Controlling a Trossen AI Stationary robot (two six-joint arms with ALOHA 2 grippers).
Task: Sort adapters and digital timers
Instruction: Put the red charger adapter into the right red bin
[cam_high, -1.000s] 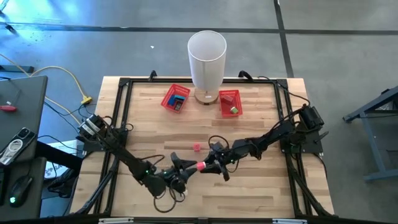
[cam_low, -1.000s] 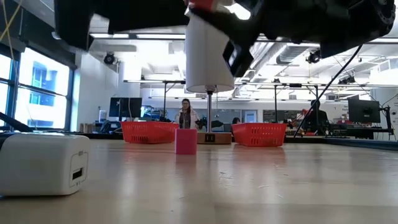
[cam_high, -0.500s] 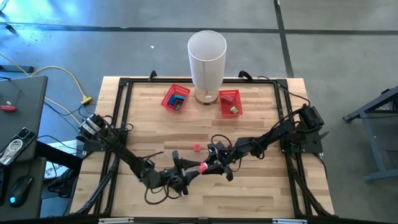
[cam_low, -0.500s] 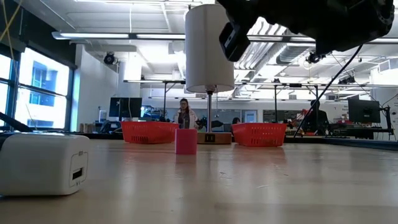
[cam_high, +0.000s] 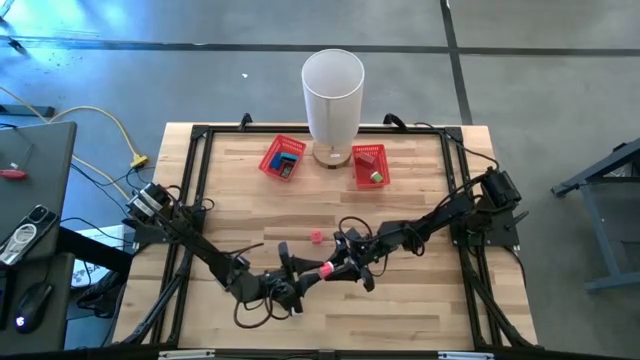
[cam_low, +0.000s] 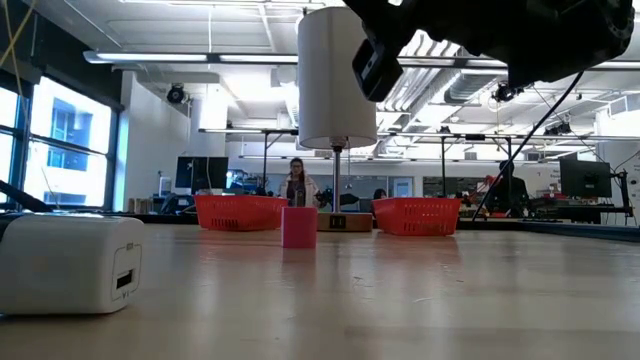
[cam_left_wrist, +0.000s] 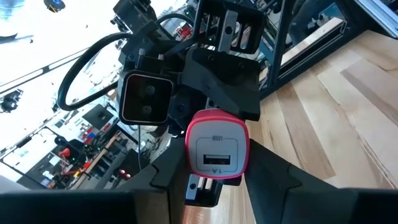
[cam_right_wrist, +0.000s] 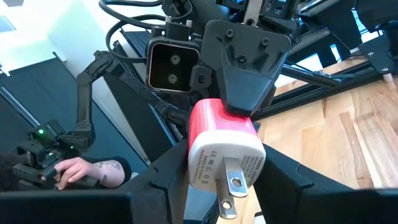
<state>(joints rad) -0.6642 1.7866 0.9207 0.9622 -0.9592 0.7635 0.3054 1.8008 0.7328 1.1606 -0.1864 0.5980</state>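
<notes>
Sorting was only partly done, as far as I could judge. The left basket (cam_high: 266, 160) at the far side held something blue. A white charger (cam_low: 70, 262) lay loose on the table, close to the low camera, waiting its turn. My left pincer (cam_high: 296, 286) hung over the near middle of the table, narrowed onto the pink adapter (cam_high: 326, 268), its USB face toward that wrist. A small pink block (cam_high: 316, 237) stood on the table just beyond, unsorted. My right pincer (cam_high: 343, 268) met the adapter from the other side and gripped it too, prongs toward its camera, so the adapter was in the air between both pincers, seemingly mid-handover. The right basket (cam_high: 356, 170) held something green. The adapter, block and charger remained to be binned.
</notes>
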